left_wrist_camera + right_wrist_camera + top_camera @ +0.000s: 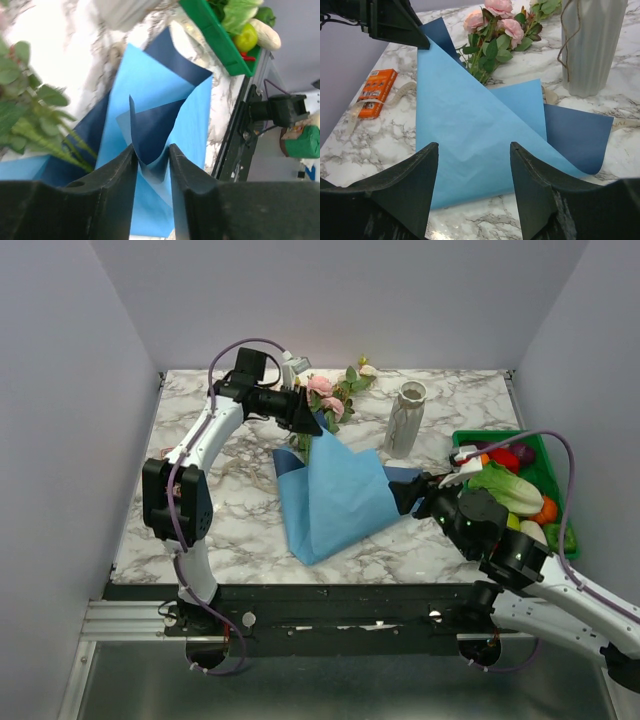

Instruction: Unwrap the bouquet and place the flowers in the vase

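The left gripper (152, 150) has its fingers opening around an upstanding fold of the blue paper (335, 495) at the sheet's 12 o'clock corner. The rest of the sheet lies opened across the middle of the marble table (230, 510). The flowers (335, 398) — pink blooms with green leaves — lie on the table at the paper's 12 o'clock, their stems disappearing behind the lifted edge. The vase (405, 420) stands upright at the paper's 1 o'clock, near it but not touching. The right gripper (472, 147) is held well above the table at the paper's 3 o'clock edge, fingers part open and gripping nothing — the sheet simply lies beyond them. A green crate (210, 37) of toy produce sits further out at 3 o'clock.
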Controlling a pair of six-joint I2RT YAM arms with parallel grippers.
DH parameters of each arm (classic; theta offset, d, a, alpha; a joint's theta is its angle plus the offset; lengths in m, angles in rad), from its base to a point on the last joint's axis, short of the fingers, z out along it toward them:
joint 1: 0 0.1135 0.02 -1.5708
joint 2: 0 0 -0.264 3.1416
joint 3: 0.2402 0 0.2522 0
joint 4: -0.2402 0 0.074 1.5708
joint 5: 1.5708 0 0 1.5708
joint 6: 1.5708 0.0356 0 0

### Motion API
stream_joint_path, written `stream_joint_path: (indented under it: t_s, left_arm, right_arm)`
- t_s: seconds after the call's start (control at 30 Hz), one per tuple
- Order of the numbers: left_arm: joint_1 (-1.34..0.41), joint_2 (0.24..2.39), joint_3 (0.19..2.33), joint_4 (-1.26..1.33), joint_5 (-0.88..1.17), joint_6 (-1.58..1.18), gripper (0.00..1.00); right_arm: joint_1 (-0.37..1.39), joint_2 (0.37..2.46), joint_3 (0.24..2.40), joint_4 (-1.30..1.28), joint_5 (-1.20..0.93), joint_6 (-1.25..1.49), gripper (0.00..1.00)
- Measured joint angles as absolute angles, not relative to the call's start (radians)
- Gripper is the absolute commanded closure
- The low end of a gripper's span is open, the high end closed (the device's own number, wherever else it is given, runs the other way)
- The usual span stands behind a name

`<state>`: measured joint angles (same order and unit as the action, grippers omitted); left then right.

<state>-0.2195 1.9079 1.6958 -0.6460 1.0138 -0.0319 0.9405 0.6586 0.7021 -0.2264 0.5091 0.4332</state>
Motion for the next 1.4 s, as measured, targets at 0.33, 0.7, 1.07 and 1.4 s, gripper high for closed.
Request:
stream_joint_path:
  t_s: [0.33, 0.7, 1.07, 1.4]
  left_arm:
    - [-0.501, 1.824, 1.685, -0.623, 0.985, -0.137, 0.02]
    - [-0.692, 1.874, 1.806, -0.789, 0.980, -0.037, 0.01]
    - [-0.319, 1.946, 1.805, -1.044, 0.879, 0.391, 0.02]
    - [-0.303, 2.065, 1.664, -1.108, 0.778, 0.570, 0.02]
  right_arm:
    - [0.941, 0.584, 0.702, -0.250, 0.523, 0.433, 0.33]
    - [0.941, 0.551, 0.715, -0.334, 0.587, 0.434, 0.25]
    - [0.941, 0.707, 0.747, -0.303, 0.581, 0.428, 0.25]
    - [0.941, 0.714, 0.747, -0.263, 0.556, 0.426, 0.25]
